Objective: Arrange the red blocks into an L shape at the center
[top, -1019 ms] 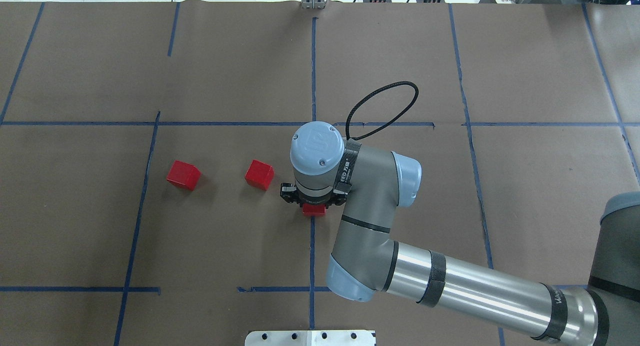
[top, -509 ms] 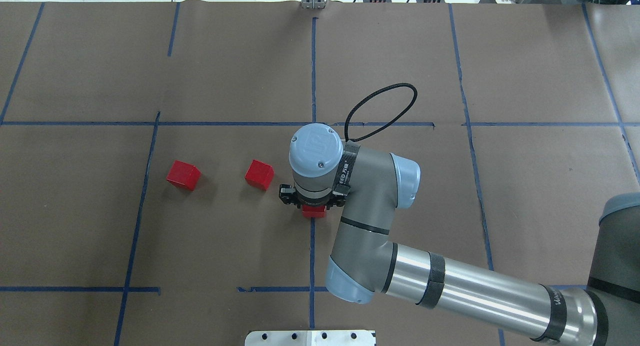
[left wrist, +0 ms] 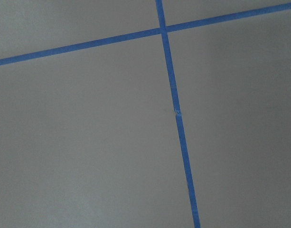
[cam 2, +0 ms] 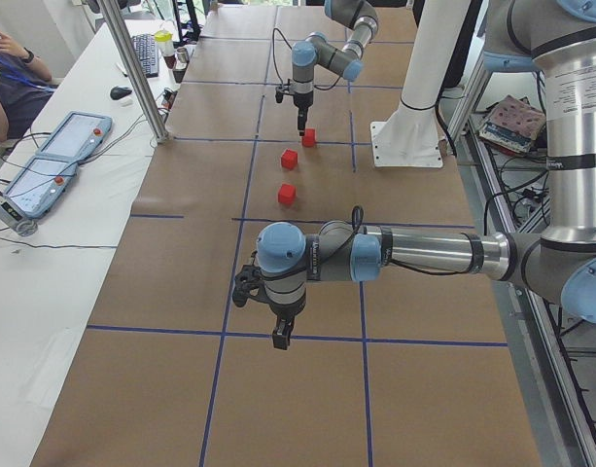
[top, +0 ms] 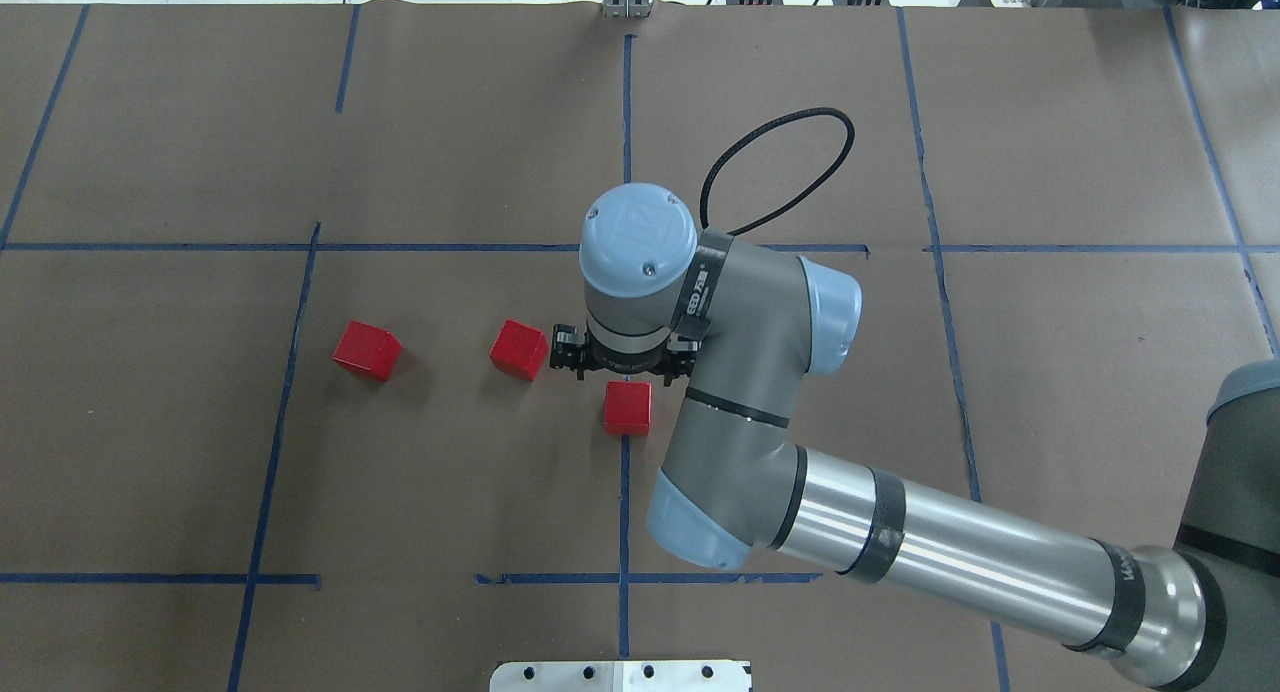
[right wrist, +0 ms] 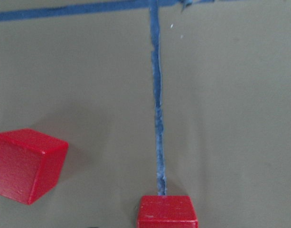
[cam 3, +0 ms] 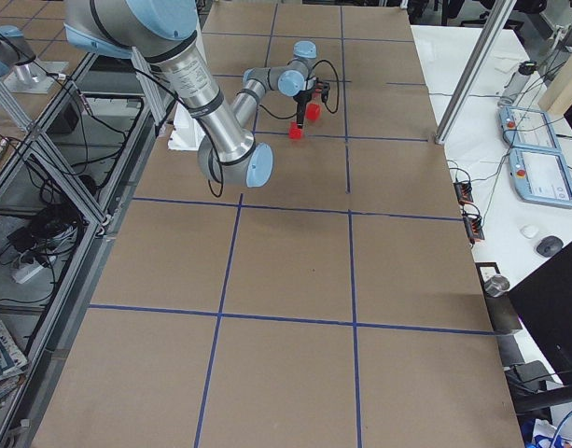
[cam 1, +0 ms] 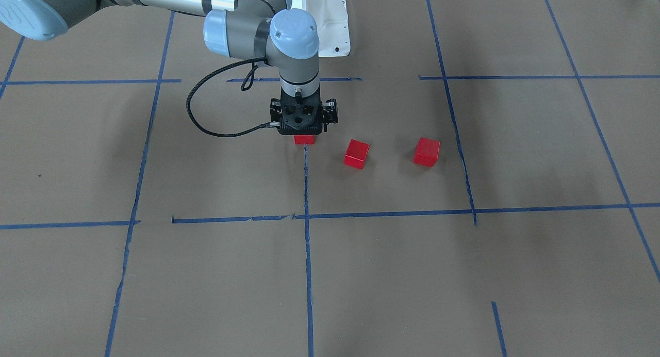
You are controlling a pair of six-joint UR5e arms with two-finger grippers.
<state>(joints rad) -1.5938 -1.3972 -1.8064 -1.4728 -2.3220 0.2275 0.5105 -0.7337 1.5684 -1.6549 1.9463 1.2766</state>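
Right gripper (cam 1: 303, 125) is empty and let go, nothing between the jaws. It hangs over the blue tape line (top: 624, 502), just past the first red block (top: 627, 409) and clear of it. That block sits right on the tape line in the center (top: 560, 452), faces about square to the line; my wrist view shows it at the bottom edge with the tape running up to it.

The second red block (top: 519, 350) is near the tape line on my left, turned off-square to it. The third red block (top: 367, 351) is further out on the same side, well apart from the line and also turned.

Left gripper (cam 2: 278, 336) is parked far from the tape line. It shows only in the side view, so I can't tell if it is spread or closed.

Handling guess: small solid cubes, so light, rigid and not fragile, and the matte faces should not slip. I'd pinch across two opposite flat sides at about mid-height. The second block probably comes next, and the wrist would need turning to match its faces first, or a corner catches and it twists. Two blocks are not yet placed.
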